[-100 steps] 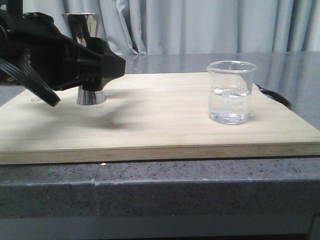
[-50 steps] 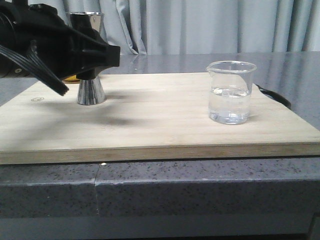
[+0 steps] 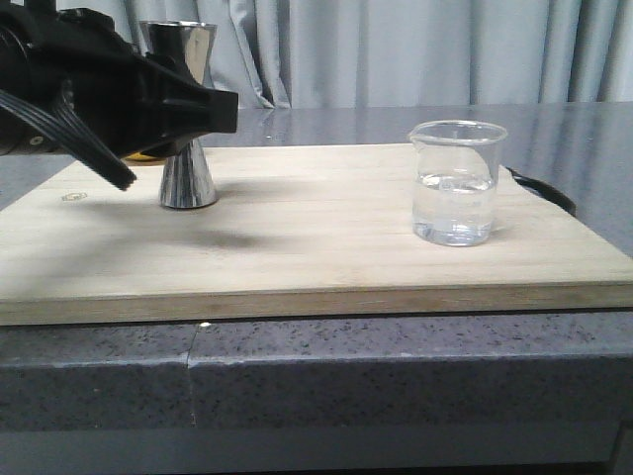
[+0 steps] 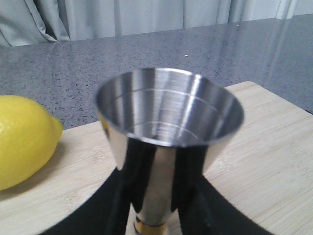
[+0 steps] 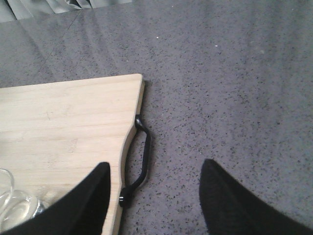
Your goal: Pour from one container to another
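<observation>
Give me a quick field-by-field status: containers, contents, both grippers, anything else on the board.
beaker: upright on the cutting board, partly filled with clear liquid, untouched
jigger: upright on the board, cup looks empty
left gripper: around the jigger's middle, fingers on either side; contact unclear
right gripper: open, holding nothing, short of the board's handle
lemon: on the board beside the jigger
pour: not started

Nothing legible is showing anywhere. The small clear glass beaker (image 3: 457,182), standing well away from the left gripper (image 3: 223,109), is carrying only faint white markings too blurred to read, and a tiny round mark on the pale wooden board (image 3: 297,247) is staying unreadable.
</observation>
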`<act>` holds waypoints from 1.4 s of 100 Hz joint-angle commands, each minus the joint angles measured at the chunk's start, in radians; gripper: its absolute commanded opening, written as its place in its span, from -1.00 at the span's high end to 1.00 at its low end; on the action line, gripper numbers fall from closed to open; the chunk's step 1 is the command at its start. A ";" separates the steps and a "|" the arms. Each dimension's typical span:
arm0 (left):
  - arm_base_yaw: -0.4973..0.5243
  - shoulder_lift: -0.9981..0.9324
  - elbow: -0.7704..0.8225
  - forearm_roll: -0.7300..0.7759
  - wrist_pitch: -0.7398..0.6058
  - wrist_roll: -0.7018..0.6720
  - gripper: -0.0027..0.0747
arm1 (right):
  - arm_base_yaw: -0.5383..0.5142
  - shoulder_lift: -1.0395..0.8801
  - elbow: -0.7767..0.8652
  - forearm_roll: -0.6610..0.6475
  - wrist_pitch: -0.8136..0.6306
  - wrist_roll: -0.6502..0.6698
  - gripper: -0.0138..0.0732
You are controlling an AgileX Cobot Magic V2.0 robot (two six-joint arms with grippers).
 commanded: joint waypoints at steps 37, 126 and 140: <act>-0.009 -0.024 -0.030 0.011 -0.123 -0.008 0.50 | 0.075 0.004 -0.021 -0.022 -0.080 -0.086 -0.16; -0.027 -0.151 -0.030 0.106 -0.138 -0.049 0.50 | 0.357 0.014 0.178 -0.041 -0.349 -0.090 -0.16; -0.042 -0.151 -0.030 0.124 -0.138 -0.049 0.50 | 0.376 0.066 0.180 -0.063 -0.382 -0.090 -0.17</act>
